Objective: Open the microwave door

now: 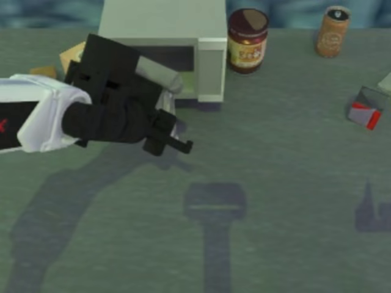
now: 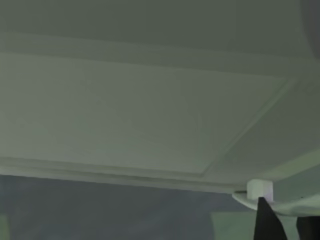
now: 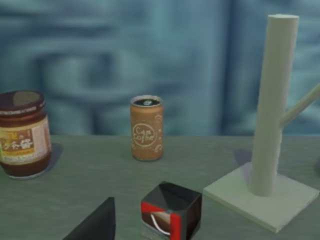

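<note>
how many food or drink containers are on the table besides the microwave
2. A dark-lidded jar stands right beside the microwave, on its right. A brown coffee can stands farther right, near the back edge. The left arm covers the area left of the microwave, so more could be hidden there.

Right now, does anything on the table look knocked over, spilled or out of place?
Nothing looks spilled or damaged. The jar and coffee can stand upright. The one oddity: the small red and black box sits tilted on the table's right side. The microwave door stands swung open, as the task calls for.
</note>
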